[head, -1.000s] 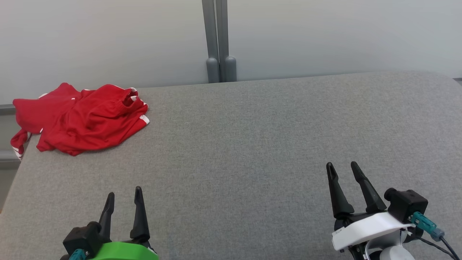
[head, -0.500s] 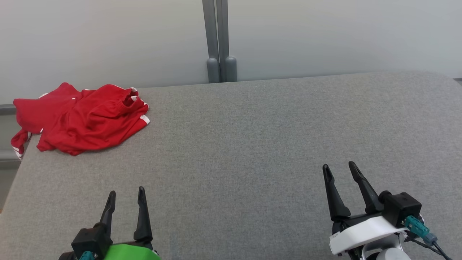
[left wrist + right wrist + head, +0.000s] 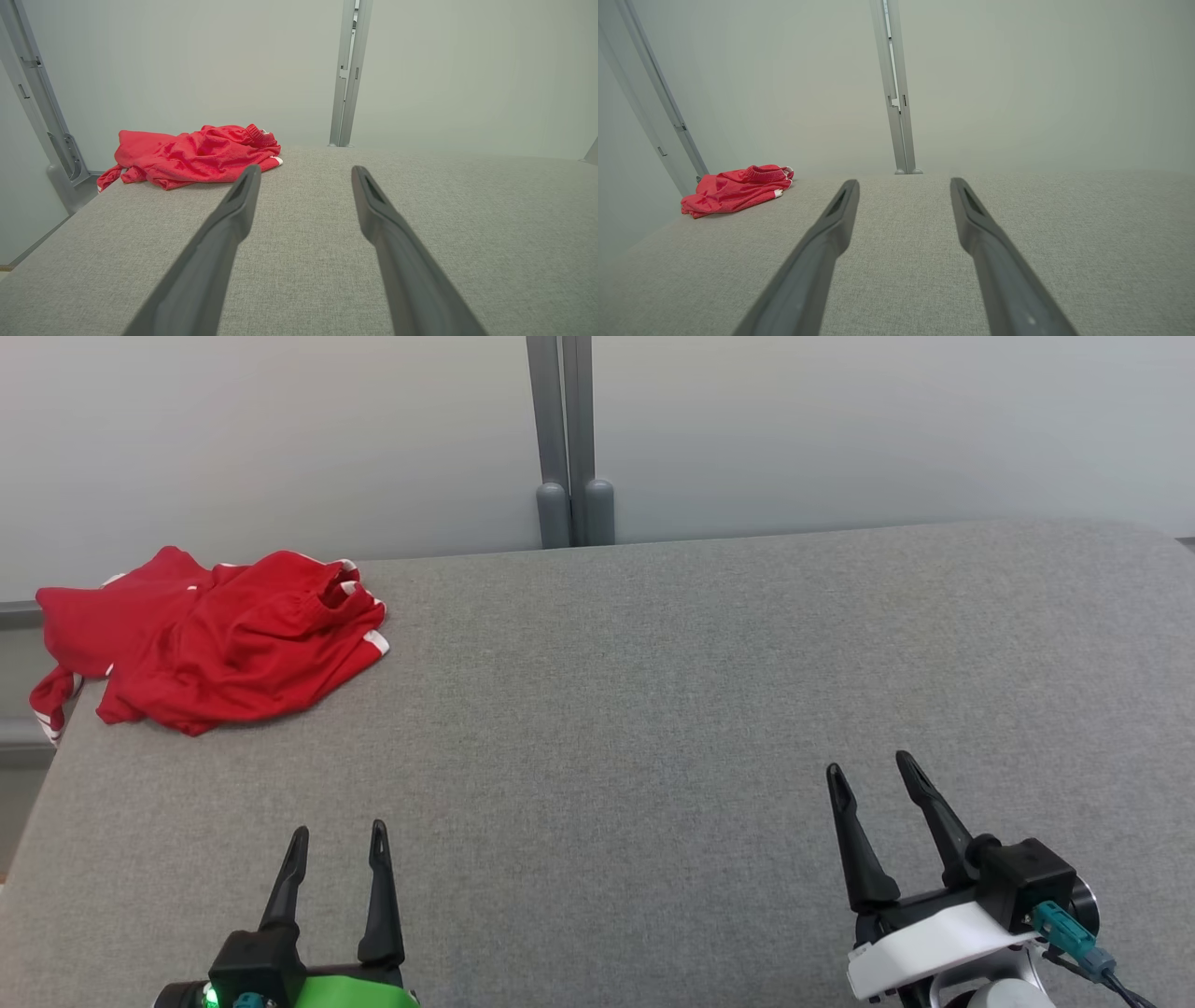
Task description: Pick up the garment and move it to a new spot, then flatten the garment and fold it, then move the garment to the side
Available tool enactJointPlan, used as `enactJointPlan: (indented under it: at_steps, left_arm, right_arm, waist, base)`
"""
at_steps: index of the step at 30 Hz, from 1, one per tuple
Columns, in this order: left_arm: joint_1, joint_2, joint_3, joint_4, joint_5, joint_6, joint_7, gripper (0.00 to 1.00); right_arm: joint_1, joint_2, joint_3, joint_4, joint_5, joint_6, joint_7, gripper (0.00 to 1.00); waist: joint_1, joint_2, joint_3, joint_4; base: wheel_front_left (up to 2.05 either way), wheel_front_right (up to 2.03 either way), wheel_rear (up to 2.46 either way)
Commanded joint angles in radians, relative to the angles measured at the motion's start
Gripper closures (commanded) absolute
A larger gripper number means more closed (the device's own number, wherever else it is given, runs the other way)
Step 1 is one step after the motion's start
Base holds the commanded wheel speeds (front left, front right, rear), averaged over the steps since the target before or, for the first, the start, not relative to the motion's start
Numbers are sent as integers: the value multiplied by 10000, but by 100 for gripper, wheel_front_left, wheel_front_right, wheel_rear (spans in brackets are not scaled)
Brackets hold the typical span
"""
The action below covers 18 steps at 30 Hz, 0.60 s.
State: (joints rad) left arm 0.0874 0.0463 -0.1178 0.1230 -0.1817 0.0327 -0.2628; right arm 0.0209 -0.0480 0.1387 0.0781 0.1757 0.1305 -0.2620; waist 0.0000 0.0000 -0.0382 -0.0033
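Note:
The garment [image 3: 210, 639] is a crumpled red piece with white trim, lying at the far left corner of the grey table [image 3: 653, 709], one end drooping over the left edge. It also shows in the left wrist view as the garment [image 3: 196, 154] and in the right wrist view as the garment [image 3: 738, 189]. My left gripper [image 3: 338, 833] stands open near the front edge, well short of the cloth, with nothing between its fingers. At the front right, my right gripper [image 3: 870, 766] is open and holds nothing.
A pale wall with a grey double post [image 3: 569, 439] stands behind the table's far edge. The table's left edge [image 3: 42, 775] drops off beside the garment. Bare grey surface spreads between the grippers and the cloth.
Both grippers have drifted a little: the left one to the right in the head view, the right one slightly left. The garment has not moved.

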Motion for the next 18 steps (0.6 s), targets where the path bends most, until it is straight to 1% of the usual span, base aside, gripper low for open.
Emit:
enactJointPlan:
  at_steps: [1,18]
  left_arm:
    - [124,73,5,-42,41,47,-21,0]
    - [50,70,-29,-48,-11,82,-21,0]
  right_arm:
    - [138,-42,-2,-22,-34,4,-41,0]
    - [68,-40,-94,48,11,4,-41,0]
  waist:
    - [0,0,15,4]
    - [0,0,89,40]
  base:
    - [0,0,0]
    - [0,0,0]
